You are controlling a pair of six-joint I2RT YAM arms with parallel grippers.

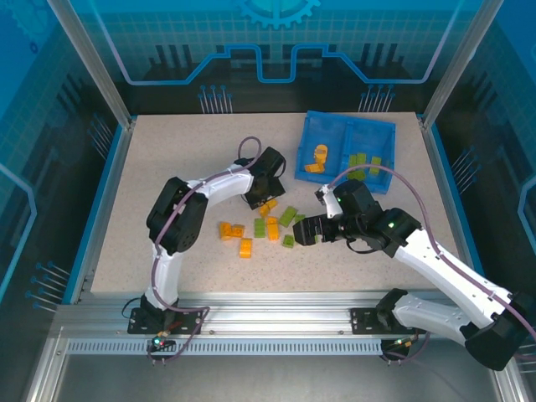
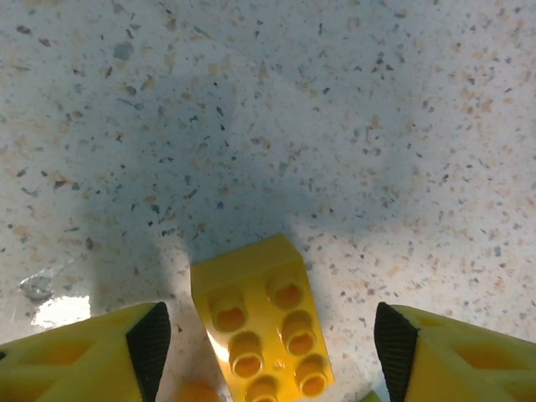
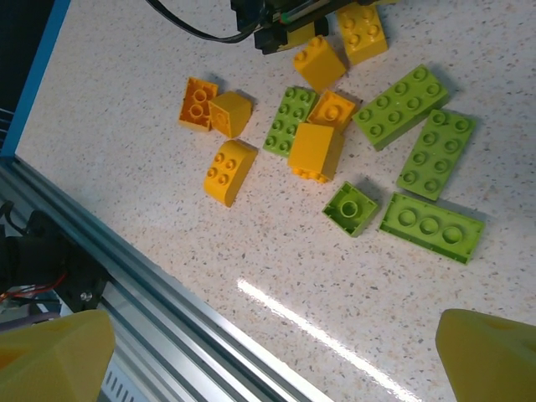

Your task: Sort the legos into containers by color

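Note:
Between the wide-apart fingers point(image 2: 149, 347) of my left gripper point(image 2: 270, 352) lies an orange brick point(image 2: 264, 327), studs up, touching neither pad. From above, this gripper point(image 1: 268, 199) hangs low at the far edge of the loose pile. My right gripper point(image 1: 303, 229) is open above bare table near the pile, its fingertips point(image 3: 50, 356) empty. Several loose bricks lie below it: orange ones point(image 3: 229, 172) and olive-green ones point(image 3: 435, 153). The blue tray point(image 1: 347, 126) holds orange bricks point(image 1: 316, 157) in its left compartment and green bricks point(image 1: 364, 161) in its right.
The aluminium rail point(image 3: 167, 285) runs along the near table edge. Blue walls point(image 1: 105, 193) border the table's sides. The right arm's cable point(image 1: 402, 180) arcs over the tray's near side. Open tabletop point(image 1: 167, 151) lies left of the pile.

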